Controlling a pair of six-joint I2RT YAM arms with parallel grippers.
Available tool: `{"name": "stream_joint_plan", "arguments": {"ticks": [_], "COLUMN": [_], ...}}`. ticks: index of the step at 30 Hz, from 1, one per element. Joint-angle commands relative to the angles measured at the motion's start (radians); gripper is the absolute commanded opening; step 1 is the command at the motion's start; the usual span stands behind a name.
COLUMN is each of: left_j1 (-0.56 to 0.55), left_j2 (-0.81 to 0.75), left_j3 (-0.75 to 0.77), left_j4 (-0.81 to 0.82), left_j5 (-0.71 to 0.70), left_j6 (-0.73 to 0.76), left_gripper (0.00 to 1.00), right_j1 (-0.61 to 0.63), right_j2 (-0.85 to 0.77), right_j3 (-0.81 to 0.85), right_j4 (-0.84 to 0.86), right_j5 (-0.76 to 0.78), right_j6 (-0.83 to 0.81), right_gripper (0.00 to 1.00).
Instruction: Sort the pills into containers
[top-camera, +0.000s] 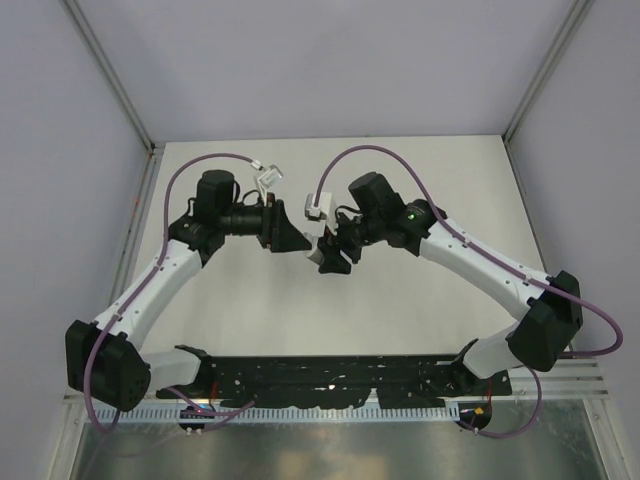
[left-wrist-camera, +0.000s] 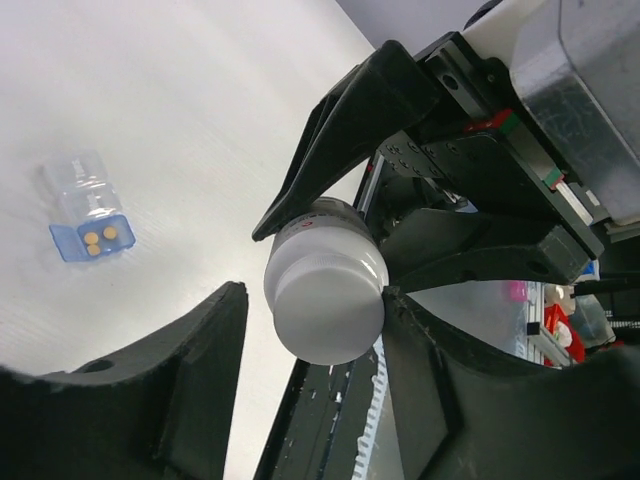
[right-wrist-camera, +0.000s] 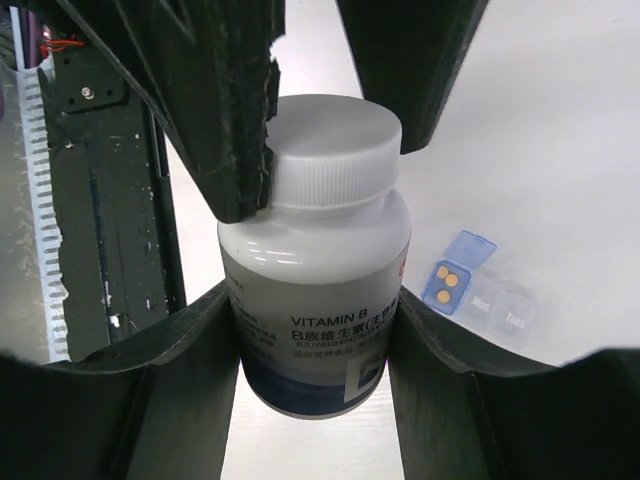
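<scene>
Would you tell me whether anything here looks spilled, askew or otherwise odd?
Nothing stands out. The right gripper holds the capped Vitamin B bottle, and the orange pills sit inside the open blue compartment of the pill organizer; none lie loose.

Top view: table (top-camera: 400, 330) is seen from above, far off, facing down.
Left wrist: bottle (left-wrist-camera: 325, 300) is seen cap-on, close.
Right wrist: bottle side is seen close.
Shared by wrists: bottle, box (right-wrist-camera: 470, 285).

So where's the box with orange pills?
The clear pill box lies open on the white table, right of the vitamin bottle in the right wrist view and left of it in the left wrist view.
</scene>
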Motion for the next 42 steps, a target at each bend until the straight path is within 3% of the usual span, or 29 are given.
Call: {"name": "stream_joint_plan", "arguments": {"ticks": [1,6,13,14,17,20,22,26,33,42], "left_j1": [-0.004,-0.005,-0.005,-0.005,-0.005,-0.010,-0.016,-0.040,-0.077,-0.100], "left_j2": [0.018,0.016,0.003,0.001,0.001,-0.005,-0.011,-0.011,0.027,0.062], "left_j3": [0.036,0.027,0.018,0.018,0.018,0.016,0.015,0.013,0.023,0.029], "left_j4": [0.026,0.037,0.034,0.032,0.032,0.031,0.038,0.040,0.042,0.046], "left_j5": [0.013,0.059,0.086,0.084,0.073,0.053,0.043,0.000,-0.054,-0.066], "left_j6": [-0.022,0.033,0.104,0.105,0.095,0.089,0.079,0.067,0.039,0.041], "left_gripper": [0.53,0.36,0.32,0.36,0.62,0.78,0.85,0.89,0.86,0.66], "right_j1": [0.006,0.006,0.006,0.006,0.006,0.006,0.006,0.008,0.014,0.014], "right_j2": [-0.037,-0.028,-0.009,-0.009,-0.009,-0.006,-0.006,-0.002,-0.003,-0.014], "right_j3": [0.000,0.006,0.012,0.013,0.015,0.019,0.024,0.030,0.035,0.018], "right_j4": [0.049,0.047,0.040,0.037,0.038,0.038,0.038,0.034,0.031,0.044], "right_j5": [0.028,0.021,-0.009,-0.006,0.007,0.014,0.016,0.021,0.030,0.036], "right_j6": [0.008,0.010,0.011,0.010,0.011,0.013,0.013,0.013,0.011,0.010], "right_gripper": [0.06,0.06,0.06,0.06,0.06,0.06,0.06,0.06,0.06,0.06]}}
